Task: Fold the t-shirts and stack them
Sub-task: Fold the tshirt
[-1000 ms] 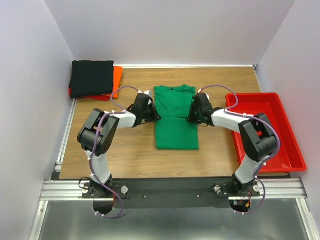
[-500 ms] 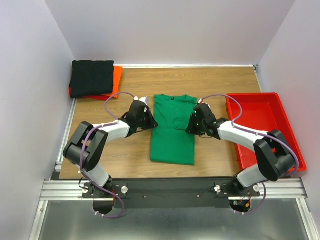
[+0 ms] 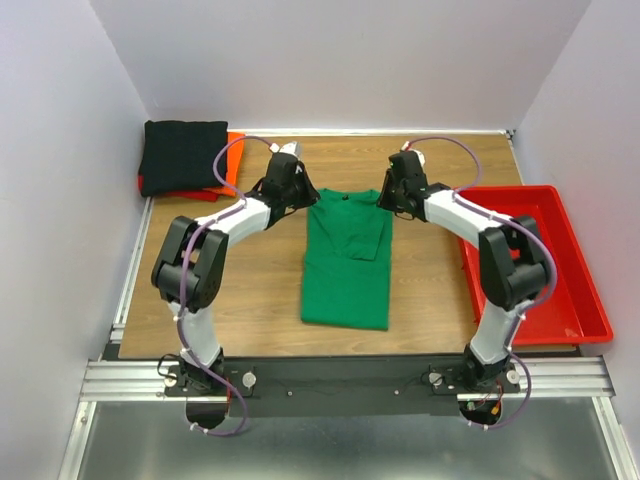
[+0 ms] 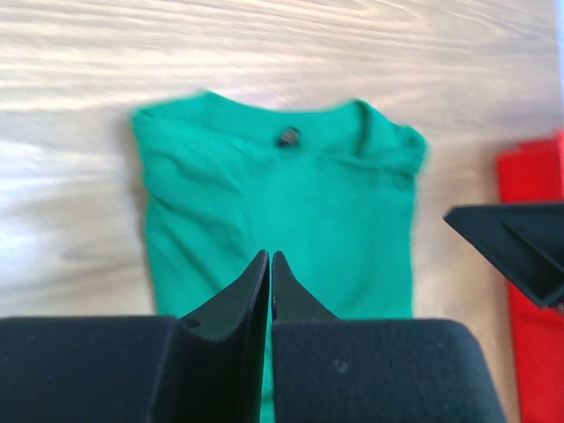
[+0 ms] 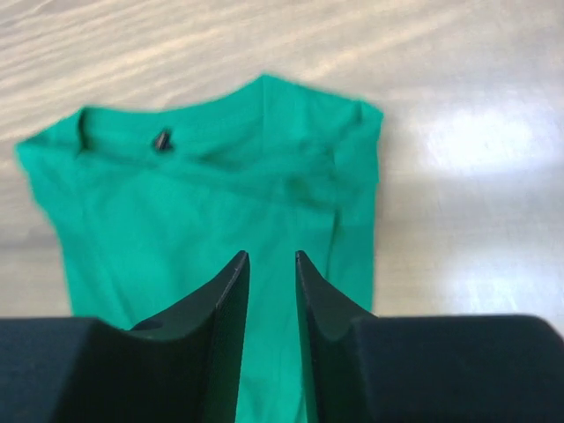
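Top external: green t-shirt point(image 3: 345, 275), sleeves folded; black t-shirt point(image 3: 183, 155) atop orange-red t-shirt point(image 3: 234, 150).

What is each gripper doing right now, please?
Left gripper: closed, holding nothing.
Right gripper: partly open, holding nothing.

one high fixed view, two close wrist views, one shirt shared

the top external camera sits above and behind the arm bases and looks down and away over the whole table point(image 3: 430, 290). the left wrist camera looks steeply down past the left gripper point(image 4: 270, 257) from close above, and the right wrist camera does the same past the right gripper point(image 5: 271, 257). both wrist views frame the collar end of the green t-shirt point(image 3: 345, 265), which the high view also shows. the left wrist view catches the red tray point(image 4: 533, 352) at its right edge.
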Robot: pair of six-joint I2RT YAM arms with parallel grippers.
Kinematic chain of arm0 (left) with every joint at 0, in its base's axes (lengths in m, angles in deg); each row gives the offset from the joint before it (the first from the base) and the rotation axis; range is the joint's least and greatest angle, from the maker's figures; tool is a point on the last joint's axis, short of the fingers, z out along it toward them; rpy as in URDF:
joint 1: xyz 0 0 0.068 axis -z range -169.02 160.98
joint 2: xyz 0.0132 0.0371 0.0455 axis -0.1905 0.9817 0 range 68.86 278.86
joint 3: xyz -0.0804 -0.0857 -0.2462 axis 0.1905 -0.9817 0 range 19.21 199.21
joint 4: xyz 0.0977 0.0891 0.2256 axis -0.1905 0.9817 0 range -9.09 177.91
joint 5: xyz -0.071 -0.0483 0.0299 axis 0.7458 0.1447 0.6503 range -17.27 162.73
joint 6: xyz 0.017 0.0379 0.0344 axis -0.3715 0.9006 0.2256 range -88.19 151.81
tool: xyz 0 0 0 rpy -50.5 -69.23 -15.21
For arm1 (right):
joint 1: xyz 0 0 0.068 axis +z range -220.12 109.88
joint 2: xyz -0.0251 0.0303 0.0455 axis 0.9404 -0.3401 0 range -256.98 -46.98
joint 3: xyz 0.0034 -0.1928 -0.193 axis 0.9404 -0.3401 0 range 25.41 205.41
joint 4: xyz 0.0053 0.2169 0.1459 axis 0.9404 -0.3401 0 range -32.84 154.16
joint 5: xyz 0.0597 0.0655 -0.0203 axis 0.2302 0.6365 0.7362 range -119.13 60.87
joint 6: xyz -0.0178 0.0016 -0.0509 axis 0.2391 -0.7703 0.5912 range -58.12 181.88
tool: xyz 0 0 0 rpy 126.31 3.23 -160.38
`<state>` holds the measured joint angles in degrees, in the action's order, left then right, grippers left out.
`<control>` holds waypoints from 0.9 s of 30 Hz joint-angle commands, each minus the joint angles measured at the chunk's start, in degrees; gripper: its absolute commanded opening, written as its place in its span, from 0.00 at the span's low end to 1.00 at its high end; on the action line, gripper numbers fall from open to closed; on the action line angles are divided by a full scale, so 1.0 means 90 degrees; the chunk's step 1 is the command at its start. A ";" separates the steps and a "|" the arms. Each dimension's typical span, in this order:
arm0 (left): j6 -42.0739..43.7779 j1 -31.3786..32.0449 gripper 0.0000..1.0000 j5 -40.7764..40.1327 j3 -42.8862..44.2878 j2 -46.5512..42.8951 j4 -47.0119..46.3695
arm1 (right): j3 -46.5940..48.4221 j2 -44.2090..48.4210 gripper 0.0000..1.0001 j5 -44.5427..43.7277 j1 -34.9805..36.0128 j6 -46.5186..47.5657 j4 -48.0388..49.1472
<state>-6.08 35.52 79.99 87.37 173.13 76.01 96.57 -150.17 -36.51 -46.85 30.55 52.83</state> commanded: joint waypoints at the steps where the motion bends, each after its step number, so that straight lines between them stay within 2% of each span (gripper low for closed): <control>1: 0.0167 -0.0138 0.11 -0.0446 0.0812 0.0901 0.0389 | 0.0706 -0.0729 0.33 -0.0293 -0.0007 0.0278 -0.0137; 7: 0.0167 -0.0294 0.11 -0.0446 0.1615 0.1928 0.0516 | 0.1263 -0.1452 0.32 -0.0527 -0.0192 0.0376 -0.0137; 14: 0.0128 -0.0460 0.13 -0.0408 0.1889 0.2340 0.0535 | 0.1245 -0.1922 0.30 -0.0548 -0.0397 0.0425 -0.0147; 20: 0.0225 -0.0460 0.34 0.0022 0.1792 0.1882 0.0282 | 0.1215 -0.1650 0.33 -0.0304 -0.0407 0.0434 -0.0147; 25: 0.0440 -0.0168 0.36 0.0140 0.1665 0.1132 0.0174 | 0.1166 -0.0948 0.46 -0.0420 -0.0427 0.0522 -0.0196; 27: 0.0450 0.0008 0.36 0.0120 0.1470 0.0935 0.0184 | 0.1137 -0.0819 0.47 -0.0596 -0.0476 0.0532 -0.0225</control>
<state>-3.93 32.87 79.82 102.41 188.56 79.81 106.88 -163.18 -39.24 -50.44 34.13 51.43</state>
